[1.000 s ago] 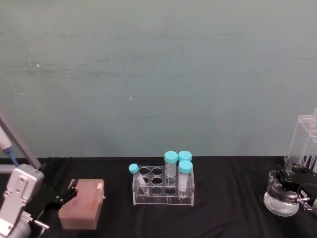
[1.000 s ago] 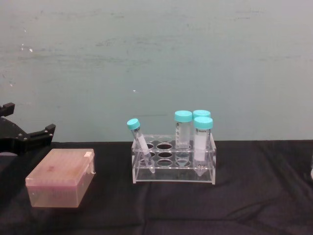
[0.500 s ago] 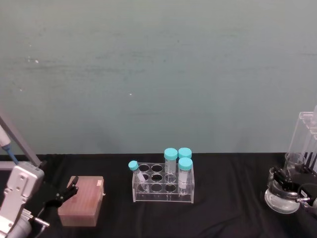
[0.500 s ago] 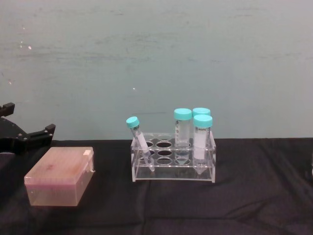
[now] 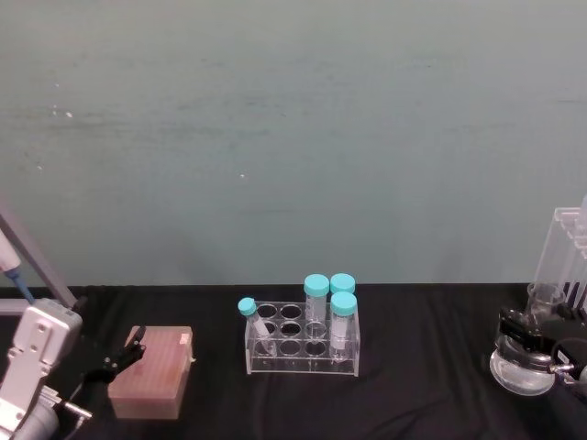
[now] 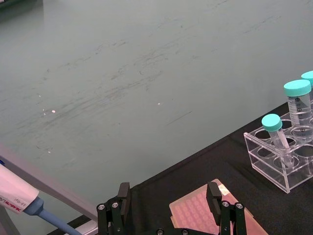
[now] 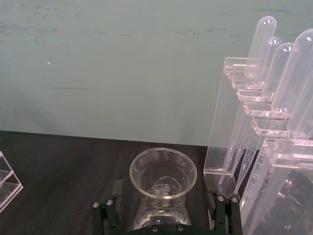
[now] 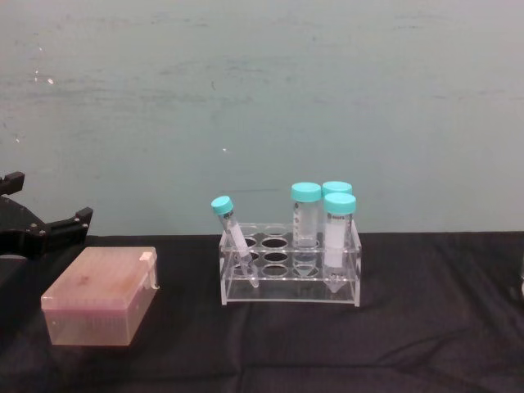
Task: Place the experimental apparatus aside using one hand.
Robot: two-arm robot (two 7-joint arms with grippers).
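So the right hand is at the far right end of the black-clothed table, its two black fingers spread wide and the neck of the clear conical glass flask sitting in the gap between them; I can't make out any finger actually touching glass, so I'd call it spread around the flask and not gripping yet. Just beyond and to the side of that hand stands the tall clear acrylic stand with its long round-ended tubes, really close to the flask. My guess on handling: the flask is rigid, smooth, slippery glass and breakable, bottom-heavy with that wide base, so the narrow neck under the flared lip looks like the sensible place to pinch, with gentle pressure. The stand looks light but tall and tippy, and the loose tubes could rattle out, so low on the body would be my pick, and watch not to bump it when lifting the flask. Further out, mid-table, there's a clear plastic rack with teal-capped tubes, well away from the right hand. Way over on the other side the left hand hangs wide apart and empty, just above a pink translucent tip box, looking idle.
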